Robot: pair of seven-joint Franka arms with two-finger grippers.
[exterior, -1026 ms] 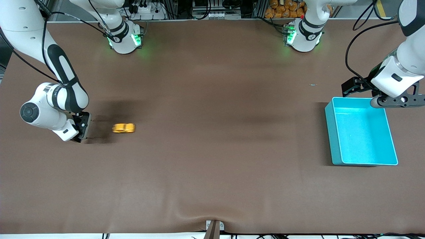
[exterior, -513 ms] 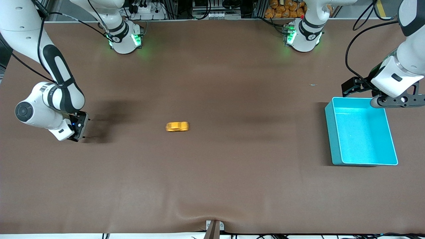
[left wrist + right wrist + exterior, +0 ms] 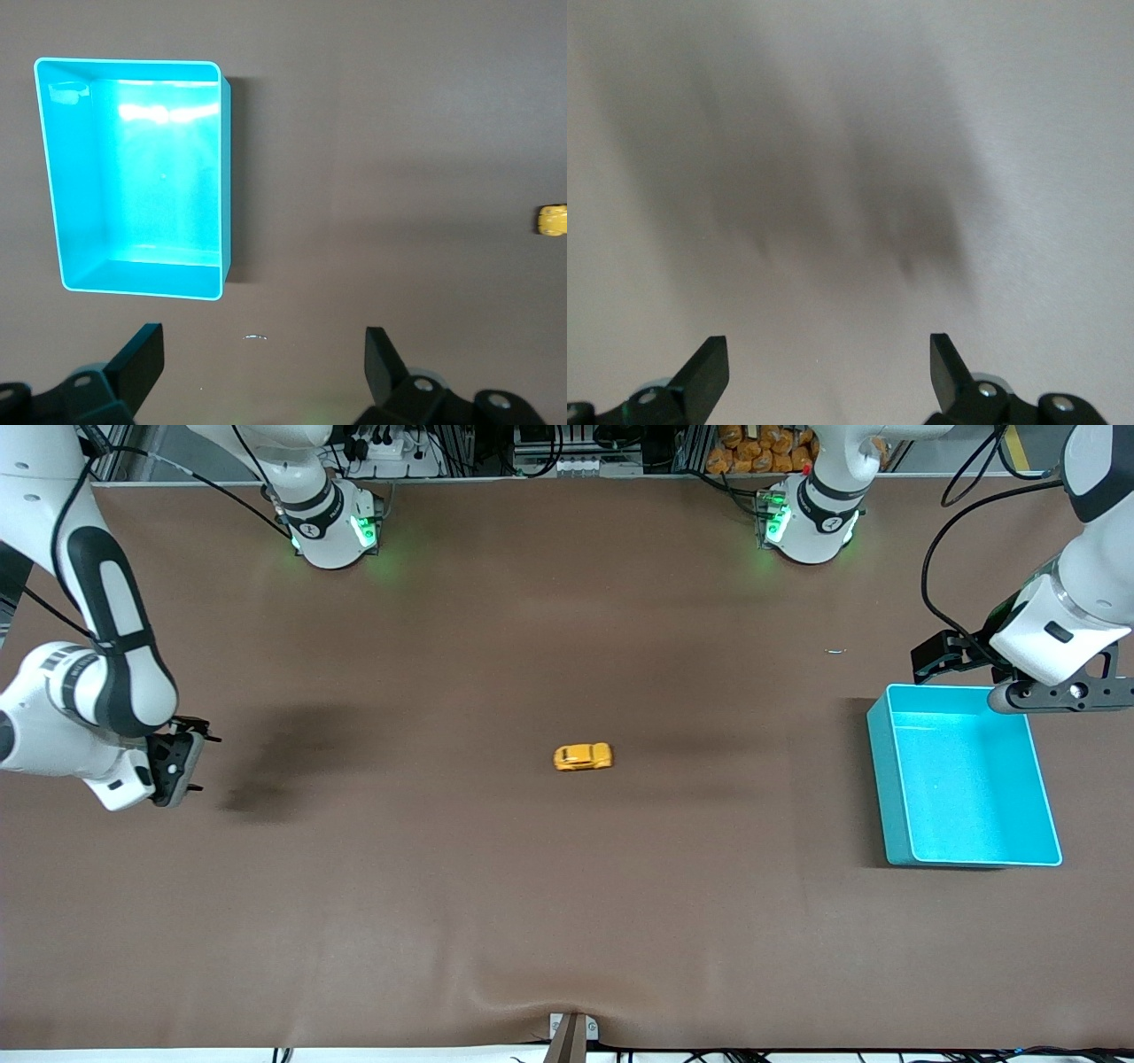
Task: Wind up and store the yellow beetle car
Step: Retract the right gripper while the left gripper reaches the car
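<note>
The yellow beetle car [image 3: 583, 757] sits free mid-table, well apart from both grippers and short of the turquoise bin [image 3: 889, 797]. The left gripper [image 3: 979, 666] — jaws spread wide, holding nothing, hovering over the bin's rim — should descend squarely over the tiny body and pinch its sides. The right gripper [image 3: 182, 757] hangs equally wide and empty at its own end of the table.

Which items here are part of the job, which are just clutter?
Job:
- yellow beetle car, mid-table
- turquoise bin, empty
- right gripper, open
- left gripper, open, beside the bin

Lying about:
- small pale scrap
</note>
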